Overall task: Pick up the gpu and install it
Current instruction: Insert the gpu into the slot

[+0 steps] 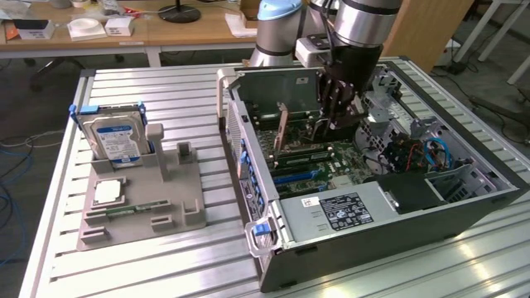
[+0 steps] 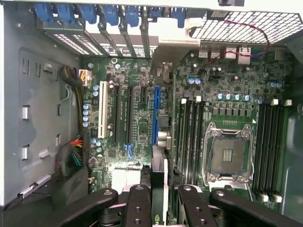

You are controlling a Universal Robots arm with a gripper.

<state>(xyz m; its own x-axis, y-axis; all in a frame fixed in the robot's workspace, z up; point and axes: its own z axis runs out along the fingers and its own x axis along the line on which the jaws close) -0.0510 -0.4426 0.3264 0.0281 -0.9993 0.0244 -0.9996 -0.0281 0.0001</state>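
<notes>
**Exterior view.** An open computer case (image 1: 389, 233) lies on a slatted metal table (image 1: 124, 273) and takes up the centre and the exterior view's right. The arm comes down from the upper middle of the frame. Its gripper (image 1: 341, 121) is inside the case, above the motherboard (image 1: 331, 162). The gpu (image 1: 282, 127) shows as a thin, upright tan strip over the board, just to the exterior view's left of the black fingers. At the exterior view's left, a grey holder (image 1: 178, 208) carries a hard drive (image 1: 116, 139) set on edge, a square chip (image 1: 108, 192) and a small green memory stick (image 1: 124, 212).

**Wrist view.** The gripper (image 2: 158, 203) looks straight down on the motherboard (image 2: 137, 118). The gpu (image 2: 158, 182) appears edge-on between the fingers (image 2: 139, 203), which pinch it from both sides. Its dark edge runs in line with the long blue slot (image 2: 155, 111); whether it touches that slot cannot be told. A white slot (image 2: 101, 111) and black slots lie parallel to the blue one. The open processor socket (image 2: 229, 153) sits between the memory slots (image 2: 189, 132)
</notes>
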